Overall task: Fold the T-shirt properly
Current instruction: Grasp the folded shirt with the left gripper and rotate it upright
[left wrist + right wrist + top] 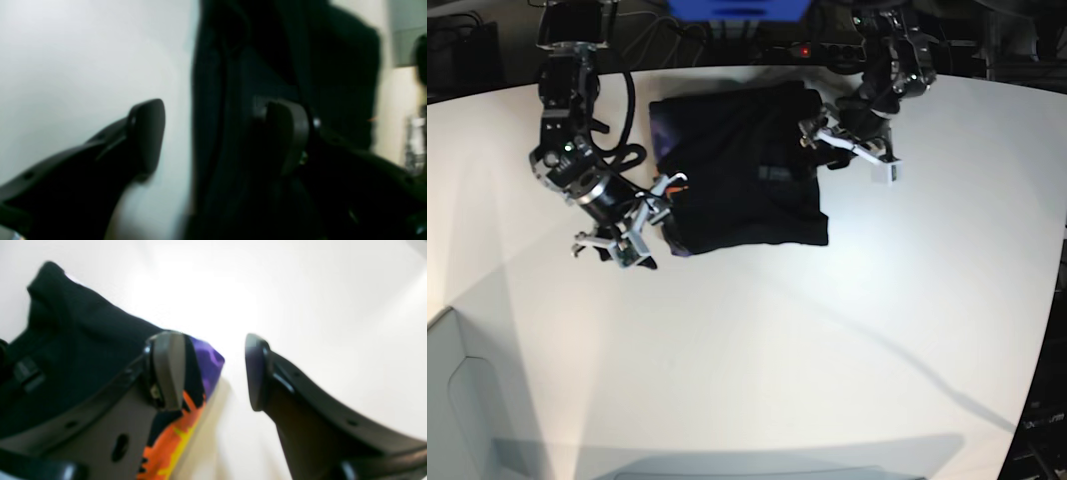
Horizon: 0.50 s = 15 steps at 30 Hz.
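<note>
- The right gripper (624,240) hangs well above the table at the left edge of the cloth, its jaws spread wide and holding nothing; in the right wrist view one finger (168,370) lies over the printed corner while the other is over bare table.
- The T-shirt (742,170) lies folded into a black block on the white table (757,350), toward the far edge, with the orange-and-purple print (186,413) showing along its left edge.
- The left gripper (852,150) is at the shirt's upper right edge, jaws apart and empty: one finger (287,133) is over black cloth, the other over the table.
</note>
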### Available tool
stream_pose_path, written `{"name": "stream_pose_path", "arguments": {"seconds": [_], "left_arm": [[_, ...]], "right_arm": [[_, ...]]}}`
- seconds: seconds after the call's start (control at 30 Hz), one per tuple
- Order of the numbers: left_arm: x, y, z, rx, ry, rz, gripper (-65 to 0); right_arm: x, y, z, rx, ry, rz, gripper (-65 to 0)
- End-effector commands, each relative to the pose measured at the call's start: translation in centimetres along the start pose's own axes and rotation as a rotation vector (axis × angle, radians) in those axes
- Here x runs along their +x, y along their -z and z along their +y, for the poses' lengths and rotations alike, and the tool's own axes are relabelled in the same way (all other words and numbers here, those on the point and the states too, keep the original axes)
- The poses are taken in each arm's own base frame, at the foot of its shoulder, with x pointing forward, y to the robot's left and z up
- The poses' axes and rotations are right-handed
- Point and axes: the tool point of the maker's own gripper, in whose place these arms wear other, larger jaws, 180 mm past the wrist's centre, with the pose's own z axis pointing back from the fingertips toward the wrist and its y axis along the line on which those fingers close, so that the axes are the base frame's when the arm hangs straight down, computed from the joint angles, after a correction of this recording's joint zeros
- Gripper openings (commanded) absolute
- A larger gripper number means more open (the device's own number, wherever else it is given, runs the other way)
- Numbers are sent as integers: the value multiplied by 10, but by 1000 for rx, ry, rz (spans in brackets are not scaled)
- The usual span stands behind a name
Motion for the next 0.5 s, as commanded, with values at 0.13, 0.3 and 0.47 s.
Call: {"name": "stream_pose_path", "arguments": {"seconds": [0.13,0.3,0.47], "left_arm": [[-17,6,9,1,9,75,-254],[-23,13,6,-14,25,109,-444],[-17,25,7,-17,29,117,-560]], "right_arm": [[10,-5,0,8,-11,-47,-352],[7,-11,-16,-39,7,-44,-352],[0,-21,-39,-109,31,-35,-352]]}}
